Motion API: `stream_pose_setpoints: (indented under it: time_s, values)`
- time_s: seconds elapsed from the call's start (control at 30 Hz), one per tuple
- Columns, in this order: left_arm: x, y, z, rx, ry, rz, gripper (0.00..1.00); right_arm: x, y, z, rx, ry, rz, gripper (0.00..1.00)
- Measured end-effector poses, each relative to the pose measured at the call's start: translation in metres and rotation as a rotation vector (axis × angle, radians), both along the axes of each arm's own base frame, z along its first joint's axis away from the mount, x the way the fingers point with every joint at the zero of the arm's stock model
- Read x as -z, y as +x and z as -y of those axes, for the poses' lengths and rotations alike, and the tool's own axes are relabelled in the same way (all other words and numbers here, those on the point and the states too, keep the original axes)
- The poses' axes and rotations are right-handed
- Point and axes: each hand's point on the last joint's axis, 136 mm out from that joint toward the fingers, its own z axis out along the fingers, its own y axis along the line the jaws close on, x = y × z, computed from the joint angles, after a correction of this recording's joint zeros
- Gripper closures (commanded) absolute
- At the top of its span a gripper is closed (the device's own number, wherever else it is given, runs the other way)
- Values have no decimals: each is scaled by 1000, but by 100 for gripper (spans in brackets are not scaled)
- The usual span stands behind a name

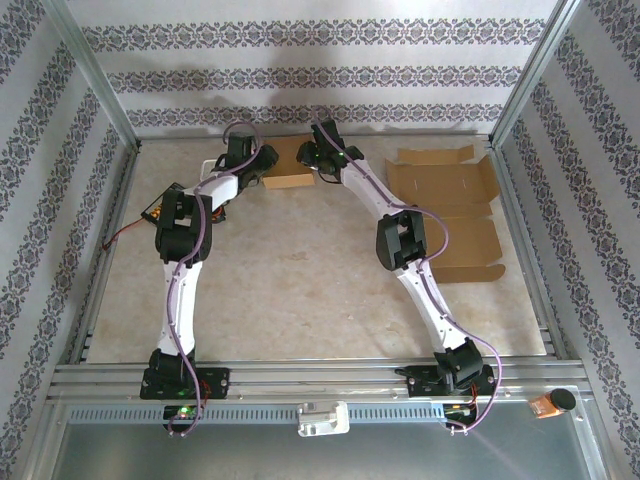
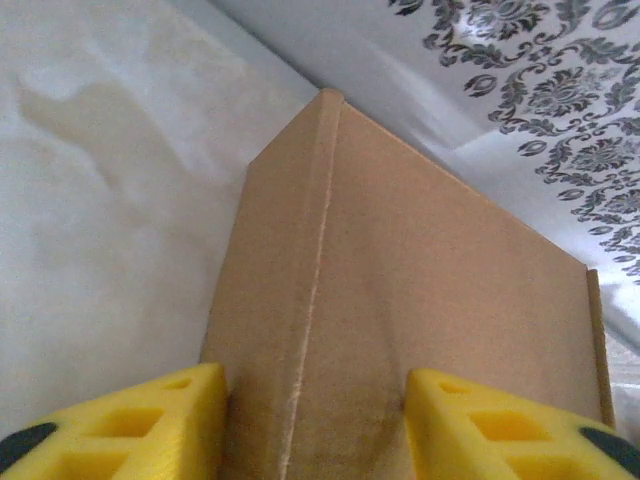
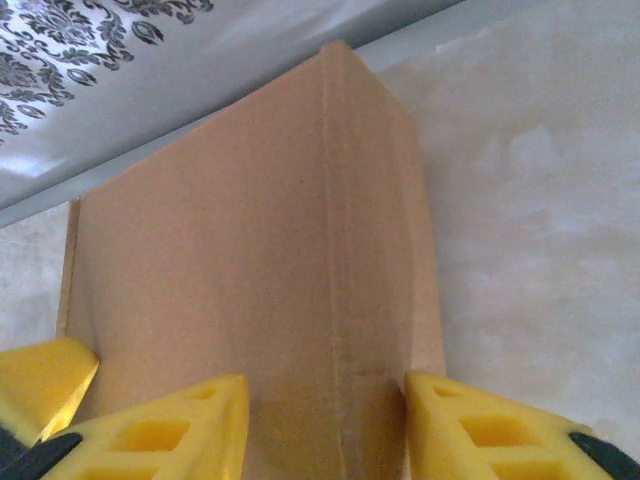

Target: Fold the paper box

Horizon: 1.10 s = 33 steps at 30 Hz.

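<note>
the paper box [image 1: 290, 166] is sitting folded at the far edge of the table [image 1: 300, 290], near the middle, just in front of the patterned back wall [image 1: 320, 75]. the left gripper [image 1: 247, 163] is pointing at its left end and the right gripper [image 1: 318, 160] at its right end, so the box is lying between the two.

in the left wrist view, the left gripper [image 2: 315, 430] is standing partly open, its yellow fingers [image 2: 150, 425] straddling a vertical corner of the box [image 2: 420, 270]. in the right wrist view, the right gripper [image 3: 325, 440] is standing partly open in the same way, its fingers [image 3: 500, 430] flanking the opposite corner [image 3: 220, 260]. whether the pads are pressing on the cardboard cannot be told.

a flat cardboard blank [image 1: 455, 210] is lying unfolded at the far right of the table, well apart from the box.
</note>
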Motion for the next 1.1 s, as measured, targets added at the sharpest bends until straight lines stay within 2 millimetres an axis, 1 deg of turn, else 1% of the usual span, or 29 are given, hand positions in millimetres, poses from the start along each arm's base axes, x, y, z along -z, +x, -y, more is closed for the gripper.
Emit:
stream_pose_setpoints:
  time_s: [0.03,0.07,0.17,0.2,0.27,0.3,0.33,0.4,0.43,0.5,0.57,0.6,0.63,0.67,0.7,0.73,0.77,0.8,0.83,0.87,0.93,1.03,1.07,1.1]
  values:
    - [-1,1,2,11,1,4,40,0,0,1,-2,-3,-1,52]
    - [-2,2,3,22,1,8,37,0,0,1,-4,-4,-1,48]
    - [-7,3,9,58,3,6,31,1,-5,3,-32,-13,-15,29]
    - [-8,2,11,70,2,-1,29,-1,-7,3,-40,-17,-21,26]
    - [-11,0,16,92,7,-13,26,-12,-12,4,-72,-30,-17,23]
    - [-13,-2,17,96,10,-19,24,-20,-12,7,-81,-33,-10,22]
    - [-14,-5,18,101,17,-31,23,-33,-14,10,-94,-35,2,21]
    - [-21,-12,19,104,28,-45,21,-62,-19,17,-117,-39,25,20]
    - [-30,-16,17,99,37,-41,20,-82,-22,25,-123,-40,44,19]
    - [-53,-29,13,92,48,-26,19,-118,-32,47,-127,-44,71,17]
    - [-90,-46,10,81,50,19,19,-156,-44,82,-109,-51,104,16]
    - [-108,-53,8,77,48,48,19,-169,-51,98,-100,-57,113,16]
    - [-131,-64,7,76,40,88,19,-183,-59,121,-80,-68,125,16]
    - [-154,-76,6,77,31,133,19,-193,-68,145,-56,-86,132,15]
    - [-172,-88,8,81,21,170,19,-198,-74,164,-36,-106,135,14]
    - [-188,-100,10,89,11,206,19,-202,-81,188,-4,-142,137,11]
    - [-202,-114,16,102,4,240,19,-202,-85,211,30,-187,136,9]
    - [-210,-127,24,120,0,260,19,-200,-89,230,55,-235,127,8]
    - [-214,-141,34,144,-5,274,18,-192,-92,246,72,-292,108,8]
    - [-213,-157,50,183,-5,279,18,-184,-95,256,77,-343,86,7]
    - [-203,-185,84,272,6,266,18,-160,-96,264,55,-432,26,7]
    - [-172,-232,137,434,39,217,18,-116,-92,262,-15,-533,-93,7]
    - [-161,-246,149,480,48,200,17,-101,-89,260,-36,-555,-127,8]
    - [-150,-258,156,516,59,185,17,-87,-86,257,-55,-577,-156,8]
